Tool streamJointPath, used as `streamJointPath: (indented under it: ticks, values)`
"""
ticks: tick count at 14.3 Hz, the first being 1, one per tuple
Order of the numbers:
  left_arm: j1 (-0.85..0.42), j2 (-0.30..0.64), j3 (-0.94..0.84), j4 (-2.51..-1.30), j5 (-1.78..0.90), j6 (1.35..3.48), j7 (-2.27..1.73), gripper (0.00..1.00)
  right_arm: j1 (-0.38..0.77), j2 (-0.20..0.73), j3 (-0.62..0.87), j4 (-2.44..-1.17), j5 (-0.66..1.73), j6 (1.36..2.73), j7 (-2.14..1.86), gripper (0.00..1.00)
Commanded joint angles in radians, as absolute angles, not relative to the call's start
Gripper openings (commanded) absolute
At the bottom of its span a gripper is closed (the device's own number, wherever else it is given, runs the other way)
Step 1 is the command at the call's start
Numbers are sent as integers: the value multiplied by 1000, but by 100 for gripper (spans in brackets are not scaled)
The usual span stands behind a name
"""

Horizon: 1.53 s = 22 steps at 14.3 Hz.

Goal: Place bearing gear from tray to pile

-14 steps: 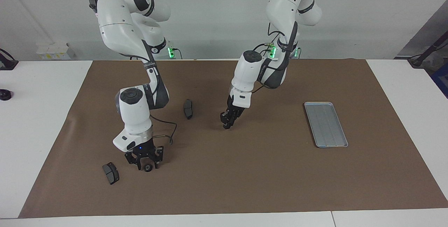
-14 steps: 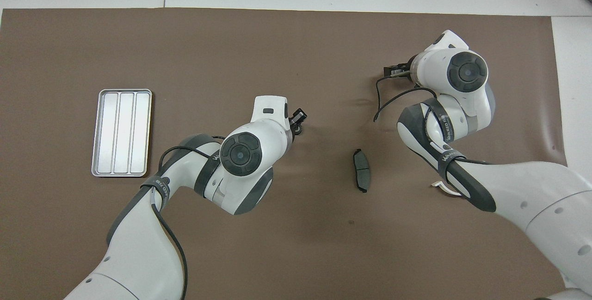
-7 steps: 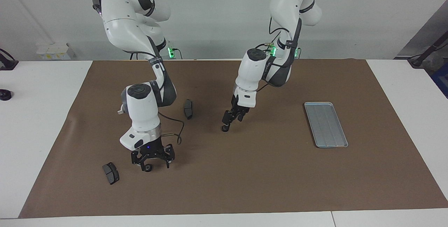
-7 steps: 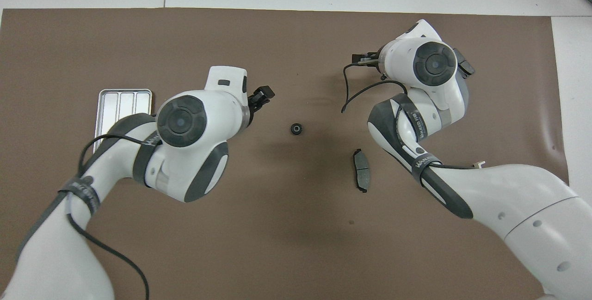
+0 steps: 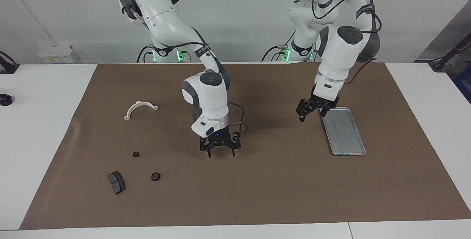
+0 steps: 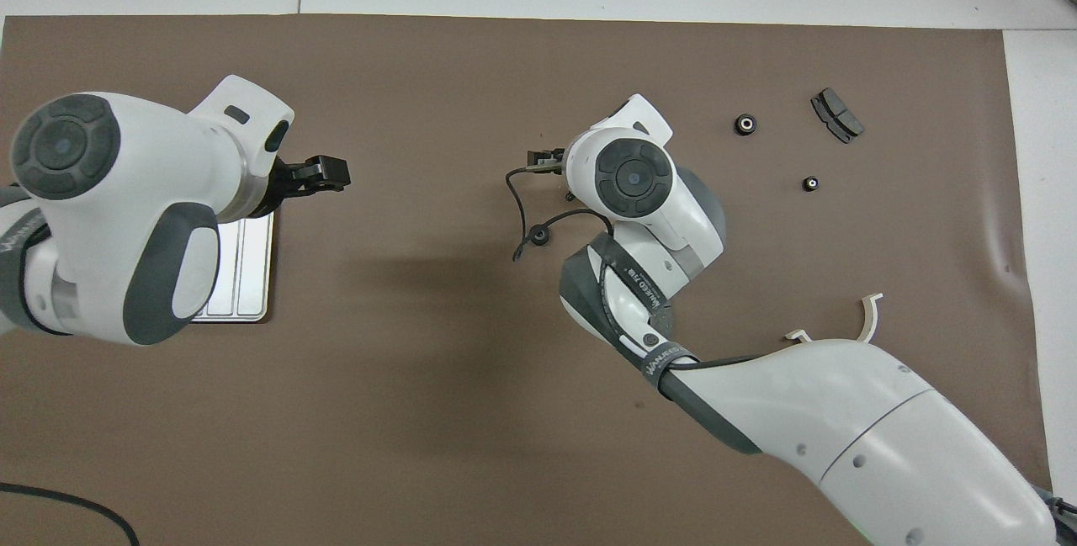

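Fingers [image 5: 233, 147] spread wide, holding nothing.

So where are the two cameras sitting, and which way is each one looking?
Facing view: high up across the table, looking back at the robots. Both arms show, the left end effector beside the tray and the right end effector low over the middle of the brown mat.
Overhead view: high above the robots' own end, looking forward and steeply down. The arms come in from the bottom.
Shared: both show the tray, the pile of black gears, a brake pad and a white half-ring, turned half around.
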<state>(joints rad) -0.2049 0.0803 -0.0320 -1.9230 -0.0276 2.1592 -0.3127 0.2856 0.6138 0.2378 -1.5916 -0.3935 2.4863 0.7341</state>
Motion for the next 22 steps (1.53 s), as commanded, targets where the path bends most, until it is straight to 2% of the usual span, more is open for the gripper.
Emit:
streamJointPath:
  ticks: [1,6,8,10,13,17,22]
  values:
    - [-123,55,-40,-1870,-32,2004,-50,100,330,557,238,-1658,-414,2406,764,100]
    - [-80,18,-38,-1709,-32,1754,21,100,383,531,238,-1727,-416,2395,765,100]
    - [-75,17,-37,-1633,-34,1668,21,100,385,522,238,-1747,-416,2399,765,90]
    - [-74,18,-35,-1573,-41,1605,20,100,387,517,238,-1759,-416,2401,765,76]
    - [-74,18,-34,-1569,-45,1606,18,100,387,517,238,-1763,-416,2402,765,55]
    - [-74,20,-34,-1514,-29,1490,28,100,387,517,238,-1763,-416,2408,767,39]
    - [-63,14,-17,-1531,-34,1539,24,100,387,517,238,-1761,-416,2407,767,18]
